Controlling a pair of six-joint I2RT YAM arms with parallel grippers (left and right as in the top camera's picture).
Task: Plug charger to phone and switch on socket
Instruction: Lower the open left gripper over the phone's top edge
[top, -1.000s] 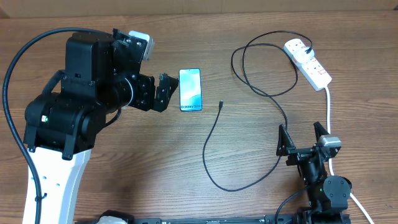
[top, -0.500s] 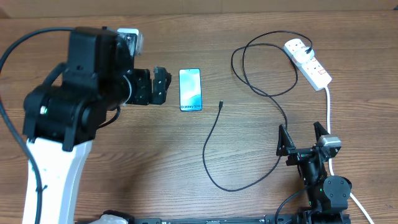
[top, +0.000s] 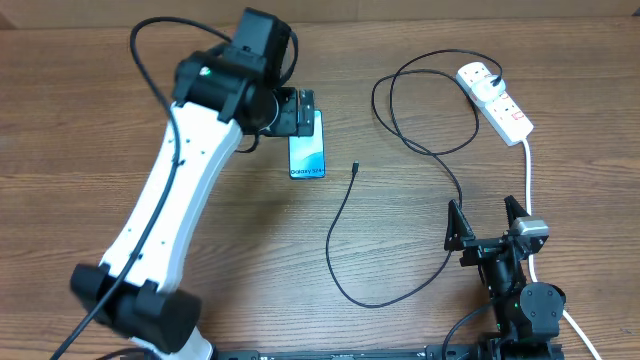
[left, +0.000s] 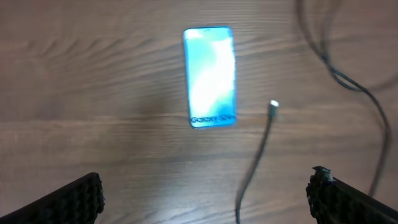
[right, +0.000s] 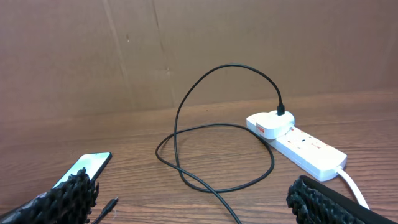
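Observation:
The phone (top: 309, 157) lies flat on the wooden table with its blue screen up; it also shows in the left wrist view (left: 209, 76) and the right wrist view (right: 84, 168). My left gripper (top: 298, 112) is open and empty above the phone's far end, fingers wide (left: 205, 186). The charger (top: 331, 240) loops across the table, and its connector tip (top: 355, 168) lies loose just right of the phone (left: 273, 105). The socket (top: 497, 102) lies at the far right with a white plug in it (right: 305, 144). My right gripper (top: 487, 222) is open and empty near the front edge (right: 193, 193).
The socket's thick white lead (top: 528, 175) runs down the right side past my right arm. A brown cardboard wall (right: 186, 43) stands behind the table. The charger's loops (right: 186, 99) lie between the phone and the socket.
My left arm has swung right and reached out, from left of the phone to over its far end. The phone, charger, socket and right arm have not moved.

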